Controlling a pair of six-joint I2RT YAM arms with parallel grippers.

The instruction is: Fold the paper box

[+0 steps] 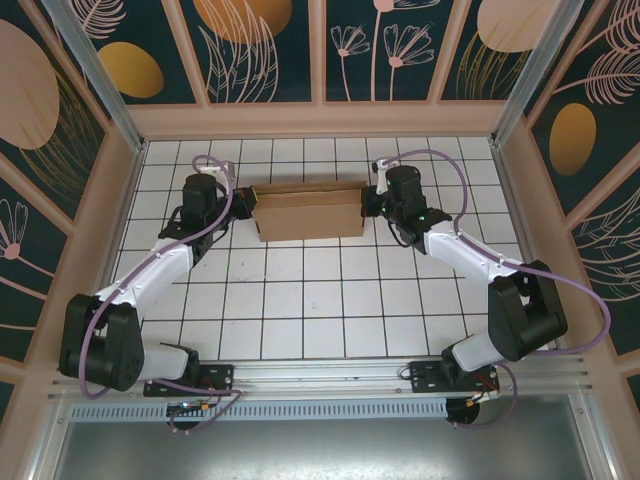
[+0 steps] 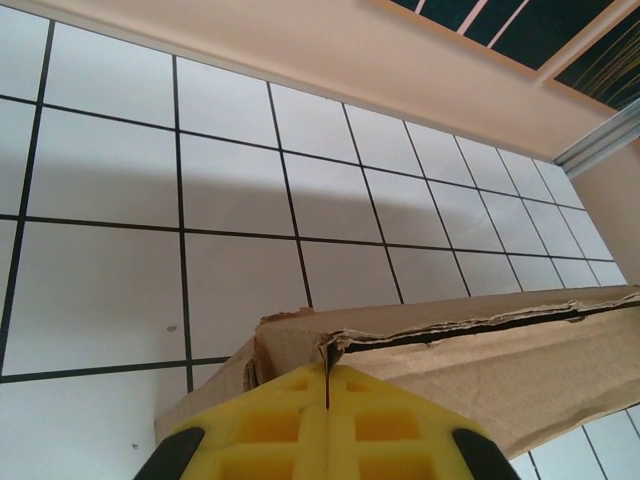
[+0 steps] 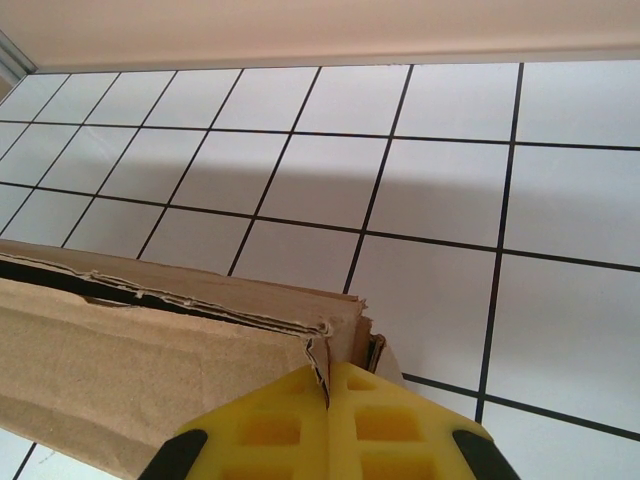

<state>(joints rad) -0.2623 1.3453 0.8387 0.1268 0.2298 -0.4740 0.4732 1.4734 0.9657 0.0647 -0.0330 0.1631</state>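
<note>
Now | paper box (image 1: 308, 212) folded | left jaws pinch its end | right jaws likewise

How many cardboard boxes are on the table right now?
1. The rectangular brown cardboard box lies across the far middle of the white tiled table, left gripper at its left end, right gripper at its right end, jaws shut. Nothing seems hidden.

The top camera looked down from six o'clock, behind the arm bases, over the tiled table (image 1: 300, 310). Both wrist cameras peered close along the left gripper (image 2: 327, 375) and right gripper (image 3: 328, 378), sharing with it the paper box (image 1: 308, 212) toward twelve o'clock.
</note>
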